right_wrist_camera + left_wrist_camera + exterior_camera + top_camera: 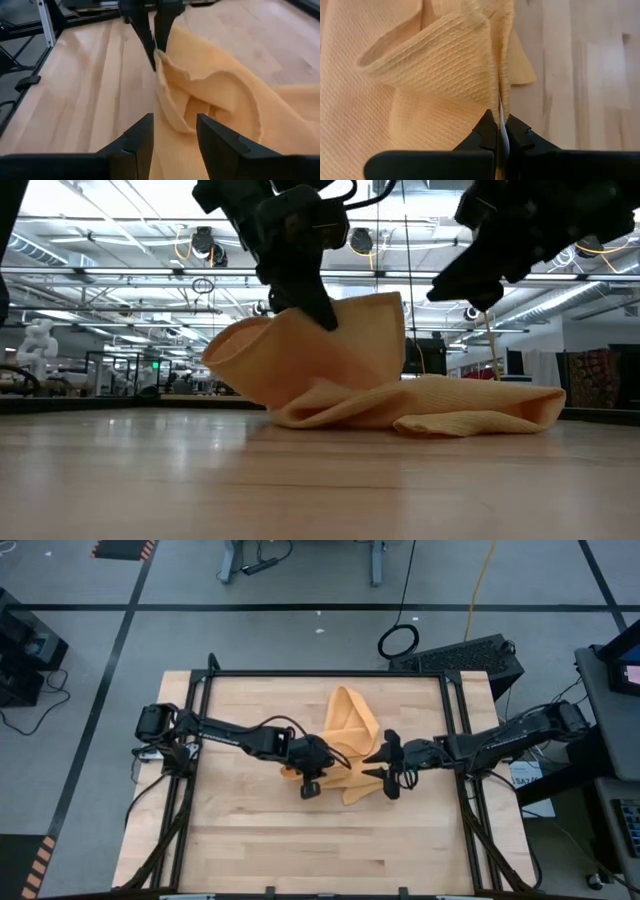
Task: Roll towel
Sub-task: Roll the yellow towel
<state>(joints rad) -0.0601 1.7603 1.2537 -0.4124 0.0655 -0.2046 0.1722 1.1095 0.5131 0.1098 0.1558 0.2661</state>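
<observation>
The orange-yellow towel (352,740) lies bunched in the middle of the wooden table (250,840). One part of it is raised in a curled loop (300,350), and its lower folds (450,410) rest on the wood. My left gripper (322,768) reaches in from the table's left and is shut on the raised part. My right gripper (390,765) comes from the table's right and hangs open just above the towel's right side. In the right wrist view its fingers (142,140) frame a fold of the cloth without touching it. My left gripper pinches a raised edge of the towel (501,100) between its two fingers, with what looks like two layers pressed together. The fingers slant down from the table's left. The pinched part (325,315) is lifted off the wood and curls over, while the rest lies slack on the table.
Black frame rails run along the table's left side (195,740) and right side (455,730). Bare wood lies toward the near edge (320,850) and at the far left (250,700). A dark case (460,655) stands off the table beyond its far right corner.
</observation>
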